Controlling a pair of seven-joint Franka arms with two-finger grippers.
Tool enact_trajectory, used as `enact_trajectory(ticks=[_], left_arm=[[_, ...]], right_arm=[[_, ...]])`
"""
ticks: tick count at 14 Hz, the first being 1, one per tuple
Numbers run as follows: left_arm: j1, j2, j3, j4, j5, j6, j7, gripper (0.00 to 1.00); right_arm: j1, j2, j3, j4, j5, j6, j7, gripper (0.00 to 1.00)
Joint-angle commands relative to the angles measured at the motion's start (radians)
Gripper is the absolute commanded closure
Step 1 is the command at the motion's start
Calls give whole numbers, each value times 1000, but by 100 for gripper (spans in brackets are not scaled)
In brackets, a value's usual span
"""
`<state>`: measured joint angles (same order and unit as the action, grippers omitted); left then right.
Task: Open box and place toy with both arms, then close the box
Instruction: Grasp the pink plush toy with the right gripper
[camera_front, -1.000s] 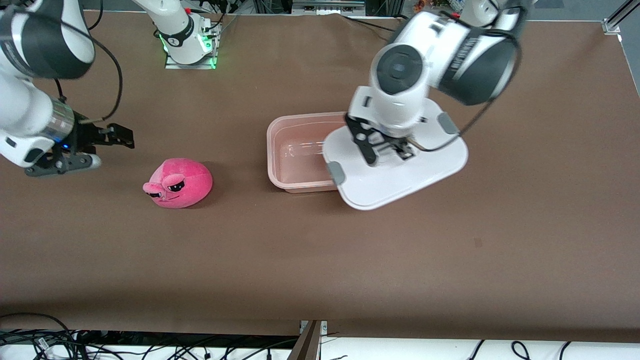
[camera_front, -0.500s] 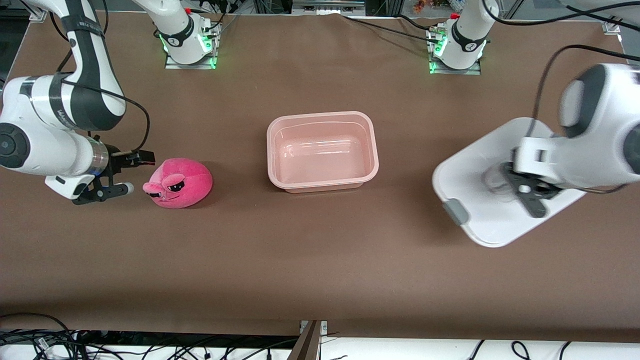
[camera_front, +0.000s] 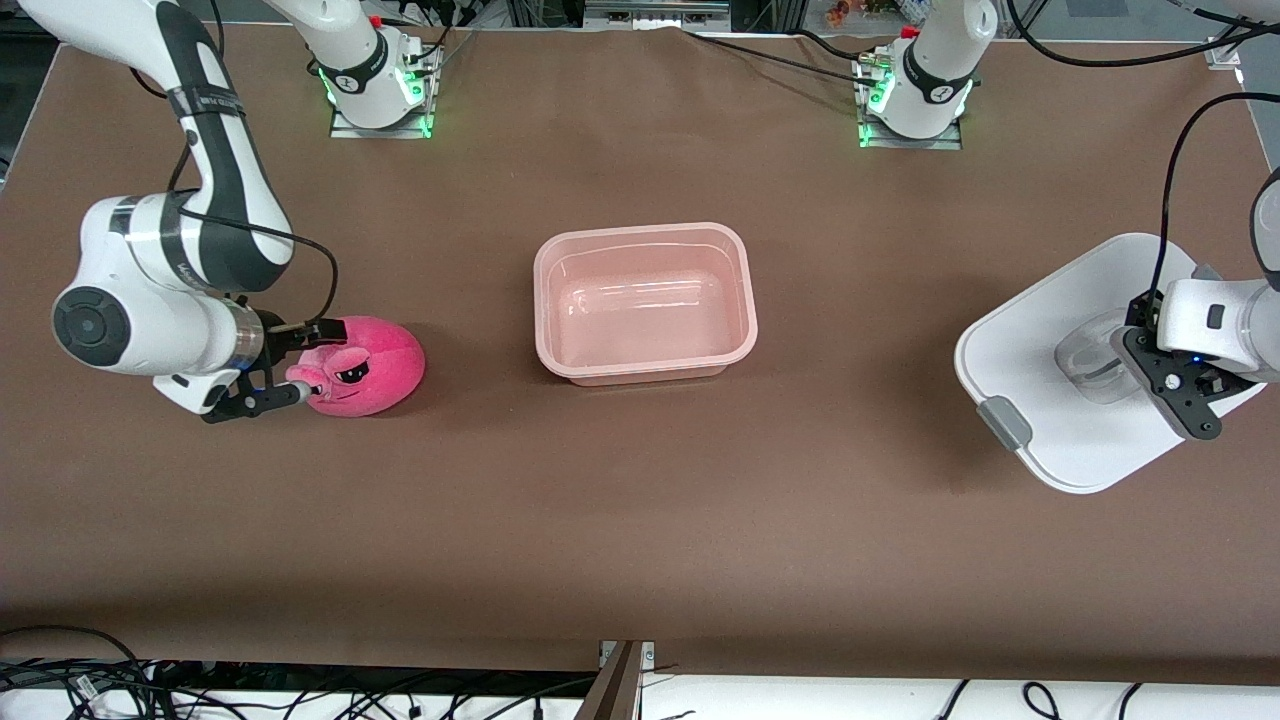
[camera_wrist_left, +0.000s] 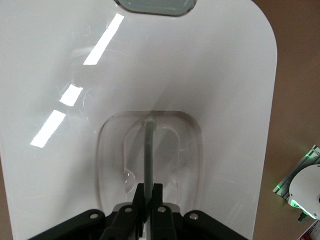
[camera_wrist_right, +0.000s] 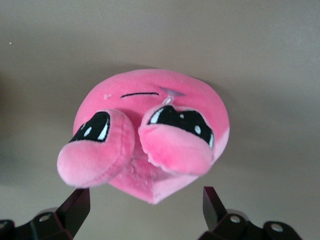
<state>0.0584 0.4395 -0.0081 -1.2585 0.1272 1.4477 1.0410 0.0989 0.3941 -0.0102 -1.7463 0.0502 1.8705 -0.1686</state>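
Tabletop: brown, carrying the box and toy.

Box: pale-pink translucent tub, rounded-rectangular, uncovered and empty, upright at mid-table between the two arm bases, well apart from both grippers.

Lid: white, rounded corners, one grey clip on the edge nearest the front camera, clear recessed handle at centre. Off the box, at the left arm's end of the table, well apart from the box. Tilted in the front view; held up clear of the tabletop.

Left gripper: black, two-finger, clenched on the lid's clear handle. In the left wrist view, fingers pinched together around the thin bar of the handle, white lid surface spread below.

Toy: hot-pink round plush, droopy black eyes, stubby ears, resting on the tabletop toward the right arm's end, beside the box but well apart from it, face turned toward the right gripper.

Right gripper: black, two-finger, spread wide, well above the toy's face end. In the right wrist view, two fingertips spread short of the plush, a gap visible between each and the fabric; nothing grasped.
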Motion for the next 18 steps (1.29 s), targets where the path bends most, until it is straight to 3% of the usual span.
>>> enact_trajectory(ticks=[1, 4, 5, 7, 9, 15, 18], left_arm=[[8, -10, -19, 1, 34, -15, 20, 100], [6, -10, -19, 2, 29, -15, 20, 100], [5, -10, -20, 1, 32, -15, 20, 100], [6, -10, -23, 1, 32, -15, 20, 100], [6, -10, -24, 1, 32, -16, 20, 100], [5, -10, -27, 1, 32, -27, 20, 100], [4, -10, -27, 1, 32, -27, 20, 100]], right_arm=[[7, -11, 4, -56, 19, 77, -12, 2], [8, -11, 7, -151, 17, 218, -16, 18], [10, -9, 7, -160, 17, 237, -16, 29], [15, -8, 7, -157, 17, 234, -17, 67], [15, -12, 9, -150, 10, 222, -28, 97], [22, -20, 70, -30, 10, 61, -95, 100], [25, -20, 168, 109, 2, -101, -104, 100]])
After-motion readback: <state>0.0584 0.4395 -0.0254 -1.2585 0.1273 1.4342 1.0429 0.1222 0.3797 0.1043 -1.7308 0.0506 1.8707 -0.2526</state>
